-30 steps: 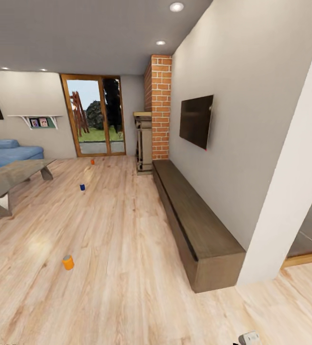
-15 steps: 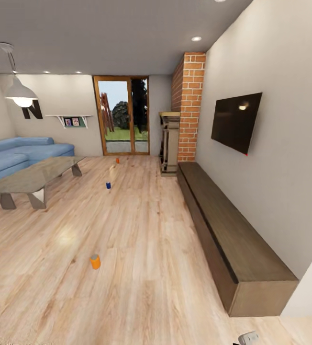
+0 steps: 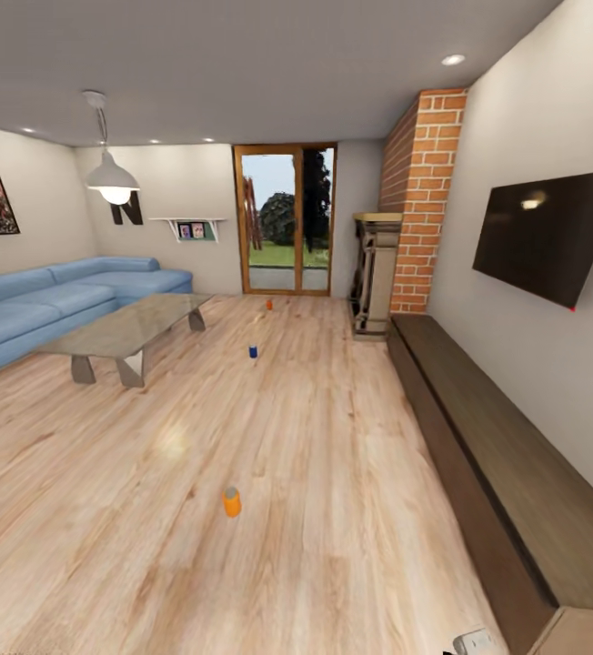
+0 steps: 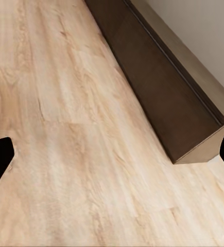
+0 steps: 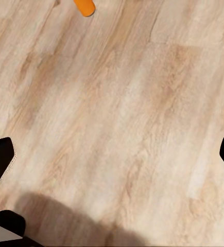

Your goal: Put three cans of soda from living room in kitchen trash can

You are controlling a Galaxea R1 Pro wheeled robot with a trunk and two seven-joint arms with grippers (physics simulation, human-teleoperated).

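Soda cans stand apart on the pale wood floor [image 3: 351,509]: nearest orange can [image 3: 232,501], blue can [image 3: 253,351], far orange can [image 3: 269,305]. Left gripper [image 4: 112,157] and right gripper [image 5: 114,154] hover spread wide and empty, pointing floorward, the right near that nearest can [image 5: 84,6].

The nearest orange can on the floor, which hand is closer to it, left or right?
Right, probably. The right hand looks down on floor with the orange can ahead of its open fingers. The left hand faces bare floor beside the dark low cabinet.
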